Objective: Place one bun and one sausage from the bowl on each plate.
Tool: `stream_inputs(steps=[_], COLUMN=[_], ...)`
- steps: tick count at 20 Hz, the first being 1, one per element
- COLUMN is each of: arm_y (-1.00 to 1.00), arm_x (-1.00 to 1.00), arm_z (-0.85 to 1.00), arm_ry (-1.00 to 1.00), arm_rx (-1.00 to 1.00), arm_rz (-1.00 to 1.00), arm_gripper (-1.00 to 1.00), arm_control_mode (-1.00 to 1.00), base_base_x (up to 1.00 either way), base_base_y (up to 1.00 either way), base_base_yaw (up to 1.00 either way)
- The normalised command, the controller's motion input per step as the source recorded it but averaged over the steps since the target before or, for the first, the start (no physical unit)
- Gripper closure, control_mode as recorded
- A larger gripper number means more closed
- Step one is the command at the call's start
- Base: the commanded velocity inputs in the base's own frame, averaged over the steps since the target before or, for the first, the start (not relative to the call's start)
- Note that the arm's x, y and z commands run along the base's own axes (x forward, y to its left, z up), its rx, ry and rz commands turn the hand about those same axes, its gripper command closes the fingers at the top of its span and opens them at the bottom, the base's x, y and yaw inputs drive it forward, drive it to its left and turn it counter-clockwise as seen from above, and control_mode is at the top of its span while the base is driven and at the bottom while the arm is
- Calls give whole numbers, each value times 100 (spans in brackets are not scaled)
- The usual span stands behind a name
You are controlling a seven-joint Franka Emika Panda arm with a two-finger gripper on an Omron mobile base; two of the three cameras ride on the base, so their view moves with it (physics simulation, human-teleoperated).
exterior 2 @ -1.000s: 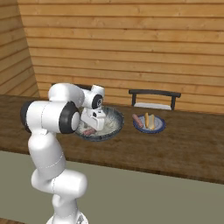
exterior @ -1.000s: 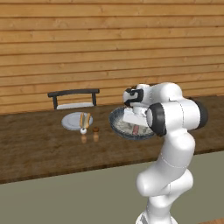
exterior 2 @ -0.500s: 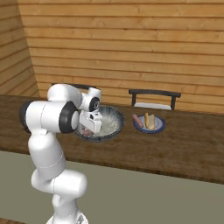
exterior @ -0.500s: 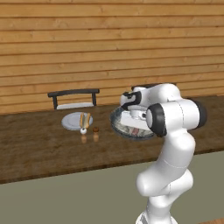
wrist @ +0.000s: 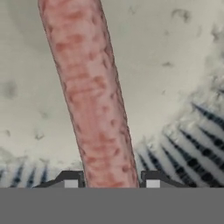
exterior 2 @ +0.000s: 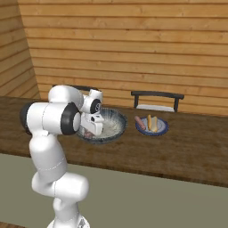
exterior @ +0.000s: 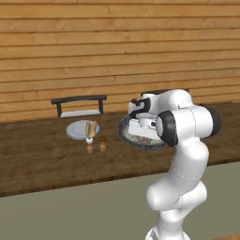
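The pincer (wrist: pixel 111 180) sits low inside the bowl (wrist: pixel 183 78), its two tips parted just wide enough to straddle the sausage (wrist: pixel 89 96), one tip on each side of it. They look to be at or very near its skin, but whether they already press on it I cannot tell. Over the last second the hand has edged slightly lower at the bowl, as both base views show, so the reach is done and the closing squeeze is likely next.

The sausage lies flat on the pale floor of the bowl, running away from the tips, near the striped rim.

Outward, the blue-rimmed plate (exterior 2: pixel 161 130) already carries a sausage and a bun. The pale grey plate (exterior: pixel 75 131) holds only a bun; two small shakers (exterior: pixel 89 139) stand near it. This sausage looks like one of the last pieces to move
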Motion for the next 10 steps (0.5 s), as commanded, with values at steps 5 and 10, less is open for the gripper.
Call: stream_inputs(steps=[5,10], arm_y=[1,15], arm_x=[-30,-44], arm_z=[63,76], arm_ry=[0,0], arm_rx=[0,0], arm_rz=[0,7], arm_gripper=[100,100], arm_control_mode=[-100,-100], base_base_x=[0,0], base_base_y=[0,0], base_base_yaw=[0,0])
